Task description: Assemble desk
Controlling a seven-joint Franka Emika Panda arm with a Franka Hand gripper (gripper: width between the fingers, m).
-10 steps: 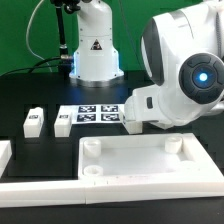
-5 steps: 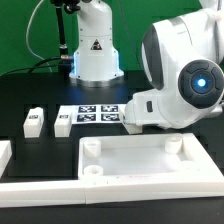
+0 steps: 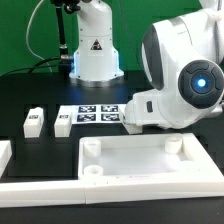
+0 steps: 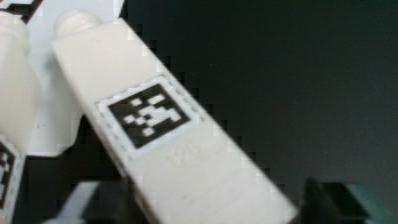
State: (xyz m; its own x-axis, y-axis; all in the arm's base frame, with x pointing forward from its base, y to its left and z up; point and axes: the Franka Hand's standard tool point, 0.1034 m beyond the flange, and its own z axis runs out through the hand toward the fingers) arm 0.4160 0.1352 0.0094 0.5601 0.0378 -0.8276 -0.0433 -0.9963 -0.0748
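Note:
The desk's white tabletop point(image 3: 140, 178) lies rim-up at the front of the black table, with round sockets at its corners. Two short white legs point(image 3: 33, 122) point(image 3: 63, 124) stand at the exterior view's left. In the wrist view, a third white leg point(image 4: 151, 110) with a black-and-white tag lies between the jaws. My gripper point(image 4: 214, 205) is closing on it, with one dark fingertip point(image 4: 338, 205) at each side of it. Another white piece point(image 4: 22, 100) lies right beside that leg. In the exterior view the arm's bulky wrist point(image 3: 185, 85) hides the fingers and all but the end of the third leg.
The marker board point(image 3: 95, 113) lies flat behind the tabletop, next to the wrist. A long white rail point(image 3: 40, 190) runs along the front edge. The robot's base point(image 3: 95, 50) stands at the back.

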